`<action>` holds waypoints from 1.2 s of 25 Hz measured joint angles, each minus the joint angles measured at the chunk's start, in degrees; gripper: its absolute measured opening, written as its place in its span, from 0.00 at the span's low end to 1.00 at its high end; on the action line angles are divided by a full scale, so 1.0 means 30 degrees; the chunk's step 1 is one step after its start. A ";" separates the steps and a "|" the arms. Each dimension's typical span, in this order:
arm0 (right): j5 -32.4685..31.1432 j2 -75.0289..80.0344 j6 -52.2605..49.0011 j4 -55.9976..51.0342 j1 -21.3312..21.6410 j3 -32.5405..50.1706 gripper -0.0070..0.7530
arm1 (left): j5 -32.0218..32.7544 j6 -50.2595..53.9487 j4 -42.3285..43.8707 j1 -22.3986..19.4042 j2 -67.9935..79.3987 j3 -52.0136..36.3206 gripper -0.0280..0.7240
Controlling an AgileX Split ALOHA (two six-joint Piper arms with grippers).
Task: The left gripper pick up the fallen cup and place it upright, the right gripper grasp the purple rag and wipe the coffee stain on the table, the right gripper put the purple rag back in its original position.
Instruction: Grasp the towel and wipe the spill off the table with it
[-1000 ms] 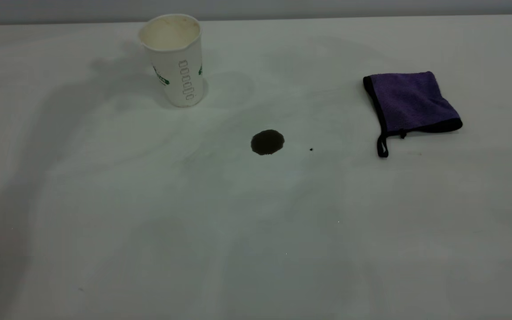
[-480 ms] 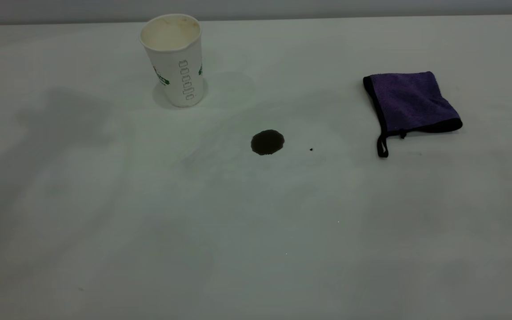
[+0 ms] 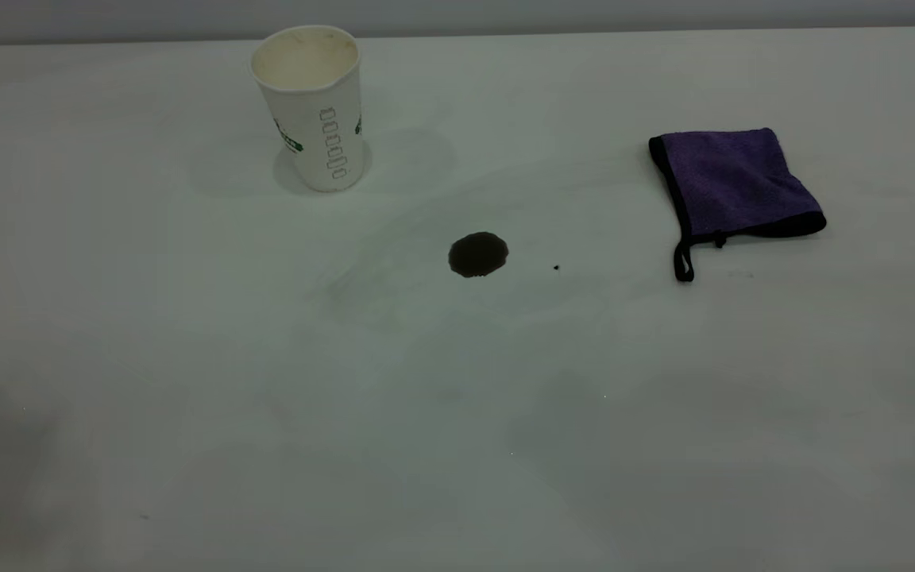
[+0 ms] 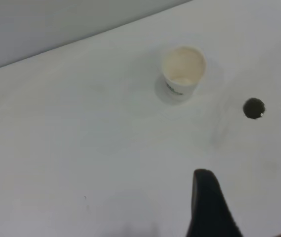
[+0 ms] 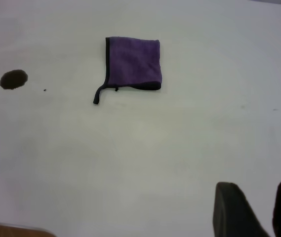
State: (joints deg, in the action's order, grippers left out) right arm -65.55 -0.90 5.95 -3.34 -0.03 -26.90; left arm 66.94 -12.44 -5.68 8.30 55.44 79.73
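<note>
The cup [image 3: 310, 107] stands upright at the table's [image 3: 187, 357] back left; it also shows in the left wrist view [image 4: 182, 71]. The coffee stain [image 3: 478, 254] lies mid-table, also in the wrist views [image 4: 254, 108] [image 5: 14, 79]. The purple rag [image 3: 731, 187] lies flat at the right, black loop tab toward the front, also in the right wrist view [image 5: 133, 64]. Neither gripper shows in the exterior view. My left gripper [image 4: 256, 197] is high, well back from the cup, one finger [image 4: 207, 202] in view, empty. My right gripper [image 5: 261, 190] hovers well back from the rag, fingers [image 5: 234, 207] slightly apart, empty.
A tiny black speck [image 3: 556, 267] lies just right of the stain. The table's back edge meets a grey wall [image 3: 505, 16] behind the cup. A brown table edge shows at a corner of the right wrist view [image 5: 12, 229].
The arm shadow over the table's left side has drawn back toward the front left corner. Cup, stain and rag have not moved.
</note>
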 joint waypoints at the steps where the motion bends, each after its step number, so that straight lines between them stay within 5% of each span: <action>1: 0.0000 0.0000 0.0000 0.0000 0.0000 0.0000 0.32 | 0.0000 0.0000 -0.0066 0.0000 -0.0835 -0.0739 0.70; 9: 0.0000 0.0000 0.0000 0.0000 0.0000 0.0000 0.32 | 0.0000 0.0000 -0.0264 -0.0144 -0.7210 -0.8290 0.70; 17: 0.0000 0.0000 0.0000 0.0000 0.0000 0.0000 0.32 | -0.0127 0.0452 -0.0677 -0.2874 -1.2050 -1.4158 0.70; 30: 0.0000 0.0000 0.0000 -0.0020 0.0000 0.0000 0.32 | -0.0965 0.3036 0.1477 -0.3099 -1.7625 -1.7122 0.70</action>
State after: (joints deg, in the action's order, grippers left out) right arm -65.55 -0.90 5.95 -3.40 -0.03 -26.90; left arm 64.04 -3.33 -1.24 -1.00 2.57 28.36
